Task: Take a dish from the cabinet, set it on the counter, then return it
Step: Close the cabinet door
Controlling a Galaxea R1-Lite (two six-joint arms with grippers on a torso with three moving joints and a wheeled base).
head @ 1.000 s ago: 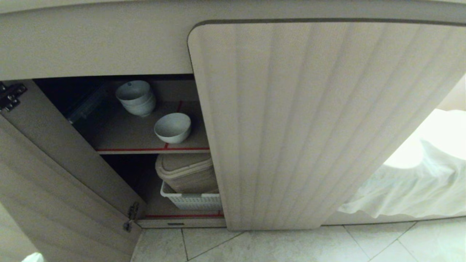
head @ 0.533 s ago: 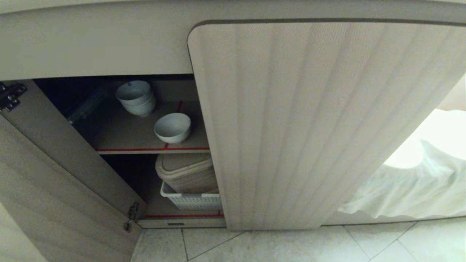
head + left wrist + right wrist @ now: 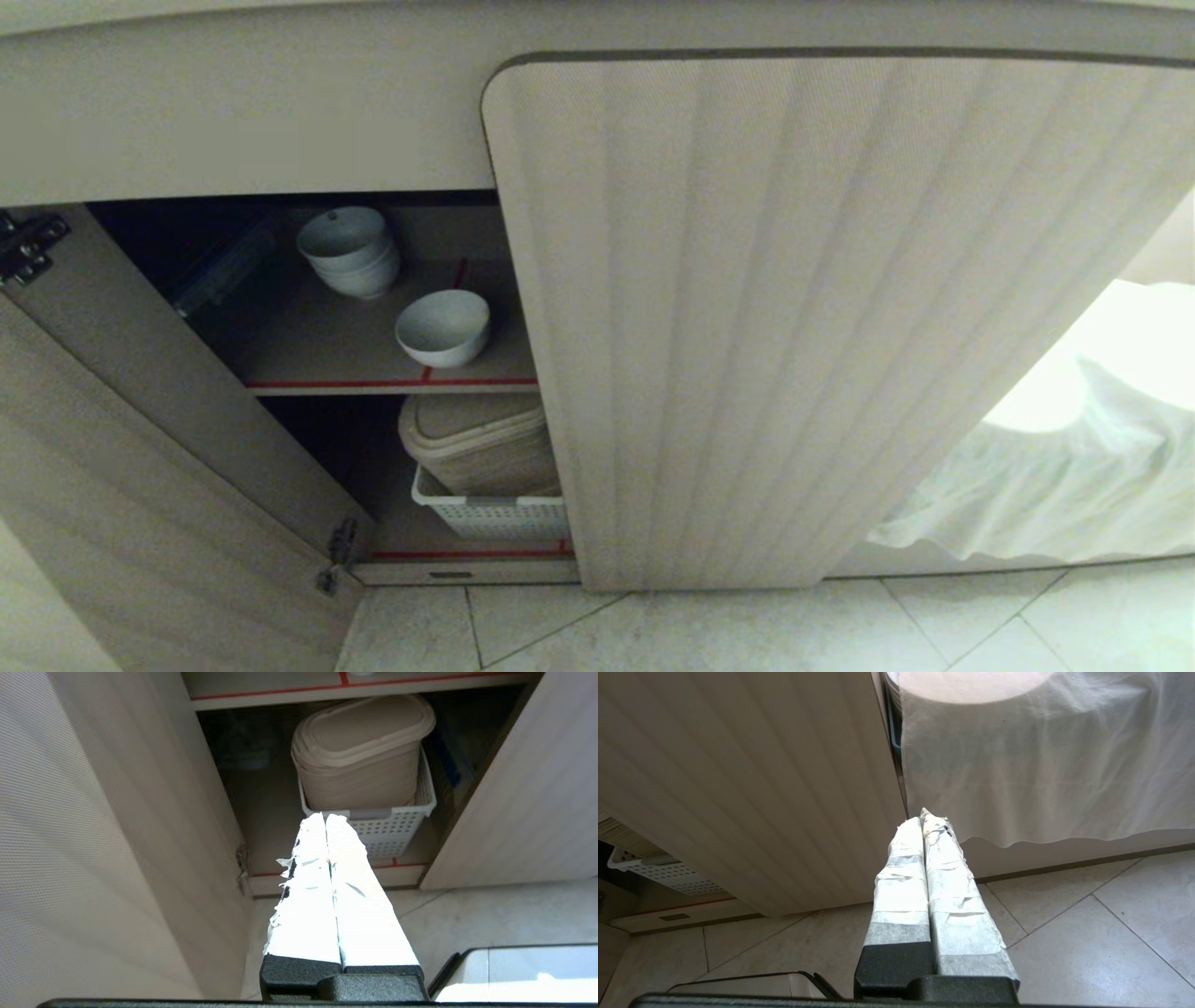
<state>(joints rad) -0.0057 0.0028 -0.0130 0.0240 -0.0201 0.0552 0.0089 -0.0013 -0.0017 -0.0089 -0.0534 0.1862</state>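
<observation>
Your left gripper (image 3: 325, 817) is fully closed, empty, pointing at the basket (image 3: 387, 830) low in the cabinet (image 3: 794, 308). The dish (image 3: 442, 327) sits on the shelf above it. Right gripper (image 3: 922, 816) closed too, empty, beside the closed door.

The left gripper (image 3: 325, 817), its white-taped fingers (image 3: 306, 896) pressed together, is seen before the open cabinet (image 3: 528, 812), where a lidded beige container (image 3: 359, 760) is held in a white perforated basket (image 3: 387, 830).

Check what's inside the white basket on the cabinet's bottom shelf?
The white perforated basket holds one beige lidded container, which fills most of it. The lid is shut, so its contents are hidden, as is anything under or behind it.
</observation>
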